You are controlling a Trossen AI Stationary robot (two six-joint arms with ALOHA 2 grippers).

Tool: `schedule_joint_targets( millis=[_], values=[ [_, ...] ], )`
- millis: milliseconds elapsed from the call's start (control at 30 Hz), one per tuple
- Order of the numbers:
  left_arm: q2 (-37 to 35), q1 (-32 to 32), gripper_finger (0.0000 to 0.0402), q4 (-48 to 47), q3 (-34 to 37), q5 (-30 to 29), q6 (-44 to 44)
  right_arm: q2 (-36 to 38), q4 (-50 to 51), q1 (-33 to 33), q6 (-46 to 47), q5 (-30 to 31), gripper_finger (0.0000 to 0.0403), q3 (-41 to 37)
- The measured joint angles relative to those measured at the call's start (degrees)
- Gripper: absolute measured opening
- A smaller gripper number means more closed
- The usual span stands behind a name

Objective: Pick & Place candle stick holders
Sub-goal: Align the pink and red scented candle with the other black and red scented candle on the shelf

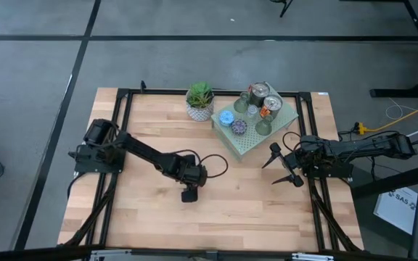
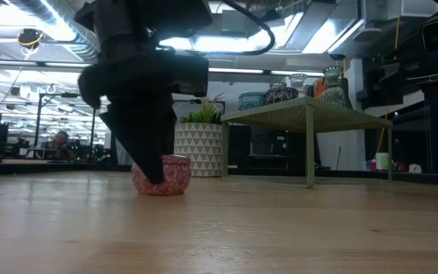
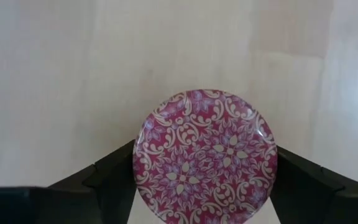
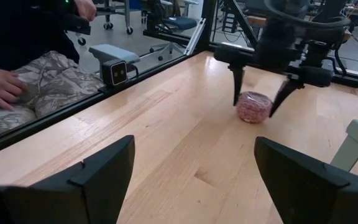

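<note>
A pink patterned holder (image 3: 205, 155) stands upright on its base on the wooden table, near the middle; it also shows in the low view (image 2: 167, 176) and the right wrist view (image 4: 253, 107). My left gripper (image 4: 253, 106) is closed on it and points down over it, one finger on each side. In the high view the left gripper (image 1: 189, 190) hides the holder. Several other holders stand on the pale green slab (image 1: 244, 147): two shiny ones (image 1: 264, 98), a blue one (image 1: 226, 117), a purple one (image 1: 239, 127). My right gripper (image 1: 284, 167) is open and empty beside the slab's near right corner. My left gripper's fingers (image 3: 114, 177) stand against the two opposite sides of the pink holder's wall (image 3: 143, 163), coming from above. They touch it. The holder stands on the table.
A green plant in a white patterned pot (image 1: 199, 102) stands at the far edge beside the slab. The slab stands raised on legs (image 2: 309, 149). Beyond the table's edge a person sits, a hand (image 4: 0, 87) on the lap. Bare wood lies toward the near edge.
</note>
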State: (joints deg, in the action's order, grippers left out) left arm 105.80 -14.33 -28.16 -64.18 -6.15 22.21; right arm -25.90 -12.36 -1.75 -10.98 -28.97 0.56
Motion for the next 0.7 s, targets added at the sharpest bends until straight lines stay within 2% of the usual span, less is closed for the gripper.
schedule_joint_targets(
  millis=[333, 700],
  values=[
    [0.1, 7.3, 0.0286, -0.4, -0.8, 2.5, -6.6, 0.0, 0.0, 0.0, 0.0, 0.0, 0.0332, 0.0],
    [0.1, 11.4, 0.0286, -0.1, -10.3, 0.6, -14.3, 0.0, 0.0, 0.0, 0.0, -0.2, 0.0332, 0.0]
  ],
)
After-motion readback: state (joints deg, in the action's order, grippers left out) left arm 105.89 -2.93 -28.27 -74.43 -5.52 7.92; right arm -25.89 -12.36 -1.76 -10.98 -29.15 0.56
